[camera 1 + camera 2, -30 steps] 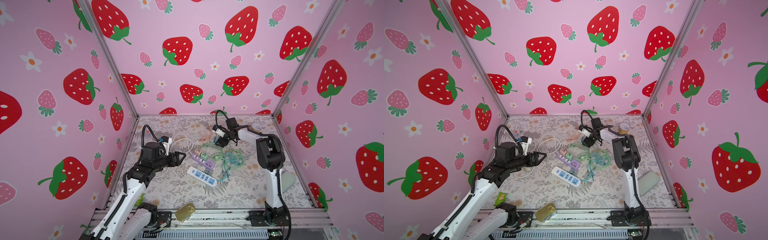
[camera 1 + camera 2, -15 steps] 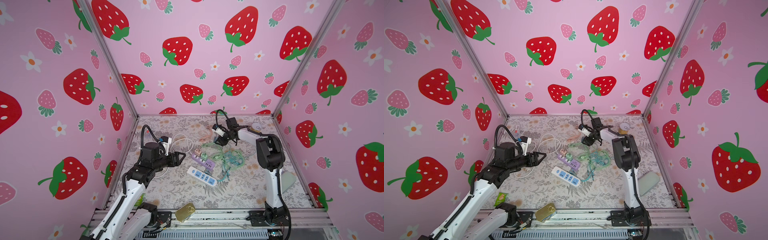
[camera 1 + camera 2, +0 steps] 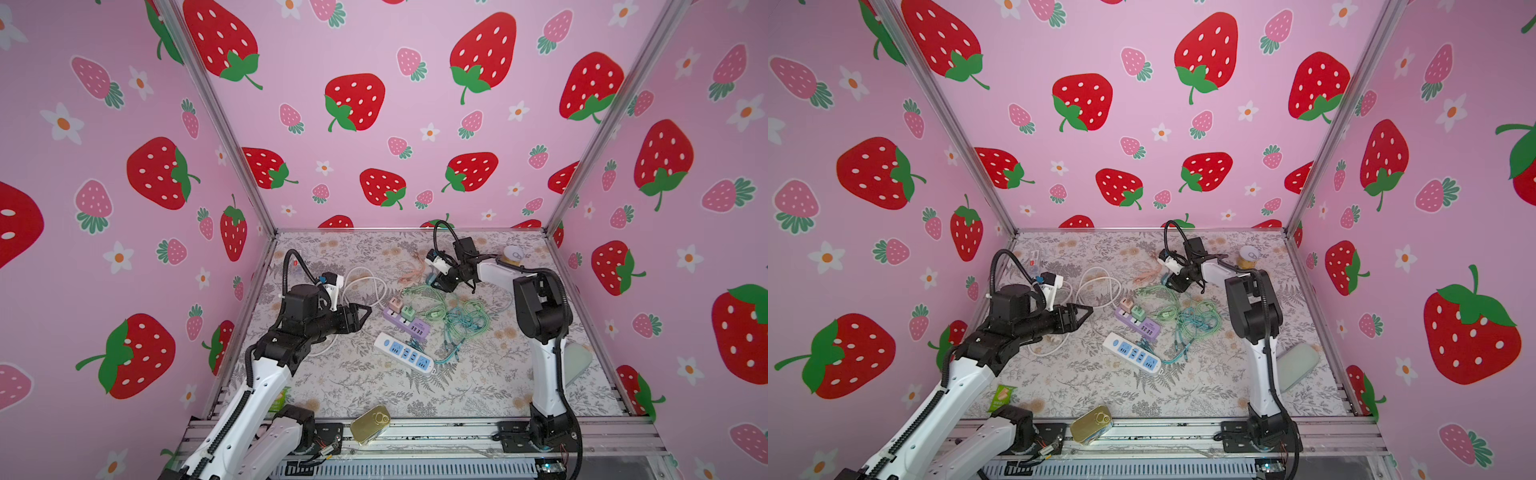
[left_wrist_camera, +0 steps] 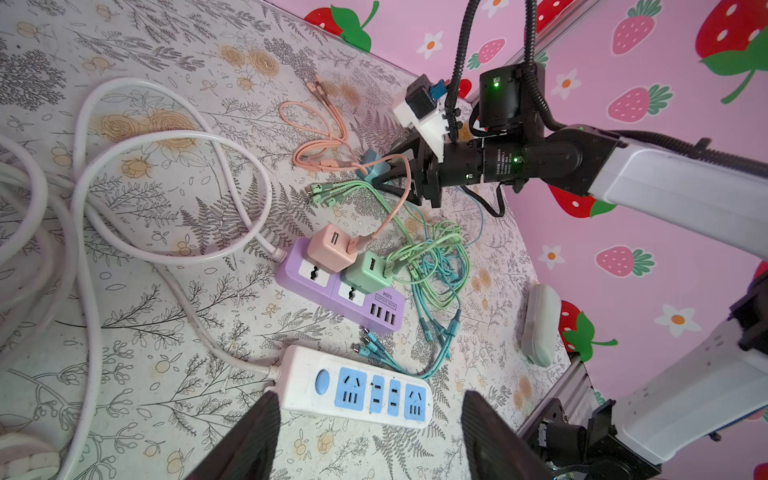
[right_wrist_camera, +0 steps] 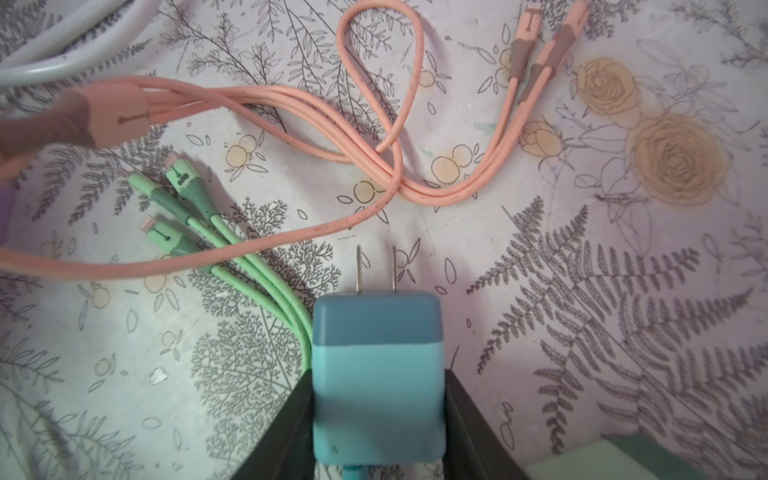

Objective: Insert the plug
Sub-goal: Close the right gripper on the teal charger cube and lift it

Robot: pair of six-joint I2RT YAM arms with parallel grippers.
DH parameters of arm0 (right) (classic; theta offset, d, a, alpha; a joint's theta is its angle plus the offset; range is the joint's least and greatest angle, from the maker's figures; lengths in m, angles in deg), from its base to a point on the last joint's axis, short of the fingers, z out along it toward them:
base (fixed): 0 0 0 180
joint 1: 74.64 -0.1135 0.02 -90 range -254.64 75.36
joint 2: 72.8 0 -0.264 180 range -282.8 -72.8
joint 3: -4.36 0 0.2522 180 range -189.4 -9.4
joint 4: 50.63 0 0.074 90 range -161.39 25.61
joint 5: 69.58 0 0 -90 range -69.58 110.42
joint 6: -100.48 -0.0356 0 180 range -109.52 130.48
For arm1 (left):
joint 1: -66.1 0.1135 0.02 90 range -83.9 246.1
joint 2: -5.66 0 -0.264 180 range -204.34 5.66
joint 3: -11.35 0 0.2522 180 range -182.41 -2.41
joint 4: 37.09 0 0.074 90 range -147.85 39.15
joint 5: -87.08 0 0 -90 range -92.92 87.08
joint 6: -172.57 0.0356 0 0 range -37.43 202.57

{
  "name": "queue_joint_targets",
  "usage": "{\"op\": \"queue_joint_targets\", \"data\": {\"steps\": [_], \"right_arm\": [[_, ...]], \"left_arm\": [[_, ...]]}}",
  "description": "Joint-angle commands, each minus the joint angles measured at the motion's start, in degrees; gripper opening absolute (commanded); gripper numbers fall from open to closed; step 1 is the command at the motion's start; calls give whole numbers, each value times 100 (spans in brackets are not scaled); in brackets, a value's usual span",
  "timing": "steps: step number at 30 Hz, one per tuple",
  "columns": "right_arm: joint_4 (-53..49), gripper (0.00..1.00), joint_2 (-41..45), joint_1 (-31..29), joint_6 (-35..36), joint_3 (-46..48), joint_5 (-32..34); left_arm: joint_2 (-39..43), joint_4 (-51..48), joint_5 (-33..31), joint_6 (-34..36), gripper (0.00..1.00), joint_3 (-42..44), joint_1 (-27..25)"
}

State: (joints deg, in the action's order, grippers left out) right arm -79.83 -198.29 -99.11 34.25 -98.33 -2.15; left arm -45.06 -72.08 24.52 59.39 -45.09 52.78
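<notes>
Right claw [image 5: 379,386] is clamped on the blue plug [image 5: 376,353]: fingers [image 5: 286,424] flush on both flanks, gripping the rear, lighter half. My read: that leaves the darker front cap and both prongs [image 5: 358,270] clear ahead of the jaws, so nothing fouls the socket face on insertion. Can't tell if it's off the desk [image 5: 623,332].

Plug: cube body, two-tone blue, two flat bare prongs, straight and parallel. Teal cable [image 5: 353,473] exits the back between the fingers.

Pink cable [image 5: 374,166] loops just ahead of the prongs, green cable ends [image 5: 174,195] ahead and off to one side. Snag risk on the carry.

Left claw [image 4: 370,405]: jaws apart, empty, hovering over the white strip [image 4: 299,374]. Probably parked there to brace a strip.

Purple strip [image 4: 386,316] lies beyond it, between the two claws. Pink charger [image 4: 332,249] and green charger [image 4: 368,272] are already seated, with two sockets free beside them.
</notes>
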Motion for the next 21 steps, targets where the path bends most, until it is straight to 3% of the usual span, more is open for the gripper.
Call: {"op": "queue_joint_targets", "data": {"steps": [1, 5, 12, 21], "right_arm": [[197, 36, 427, 35, -209, 205, -21], [450, 31, 802, 39, -487, 454, 211], [808, 30, 1539, 45, -1041, 797, 771], [894, 27, 2639, 39, -1408, 1067, 1024]], "left_arm": [[-67, 56, 13, -4, 72, -22, 23], [-112, 142, 33, -39, 72, -4, 25], [-365, 189, 226, -60, 72, -47, 24], [-600, 410, 502, -97, 74, -109, 23]]}}
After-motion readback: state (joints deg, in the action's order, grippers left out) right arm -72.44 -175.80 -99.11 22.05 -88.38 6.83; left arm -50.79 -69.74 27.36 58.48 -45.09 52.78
